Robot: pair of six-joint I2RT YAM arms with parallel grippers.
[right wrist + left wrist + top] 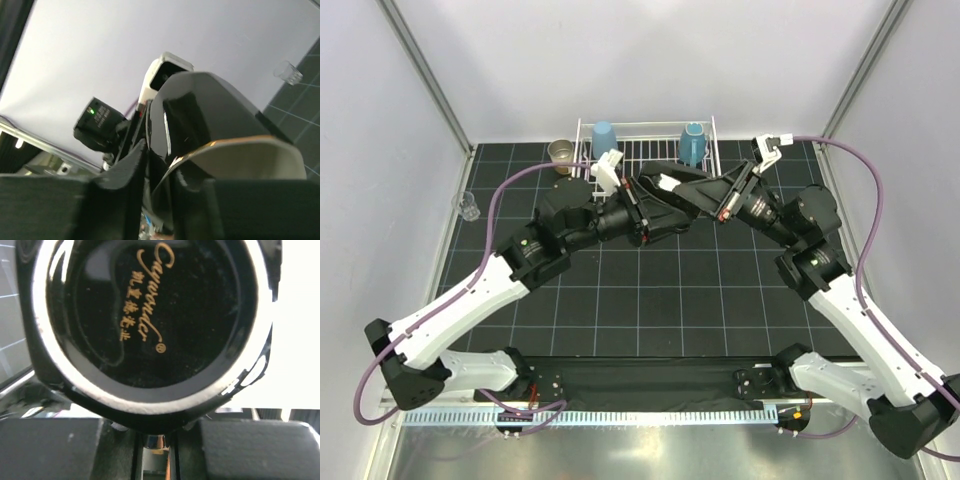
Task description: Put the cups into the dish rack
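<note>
Your dish rack [642, 150] sits at the table's far edge. Just in front of it, your right gripper [670, 188] is letting go of the rim wall of the black cup [210, 110]. The cup is held off the table on its side, base toward your left gripper [645, 210]; that one is clamped on the cup. The teal mug [693, 143] and light blue tumbler [604, 136] stand inside the rack. The tan cup [560, 155] stands just left of it, and the tiny glass [470, 206] is at the table's left edge.
</note>
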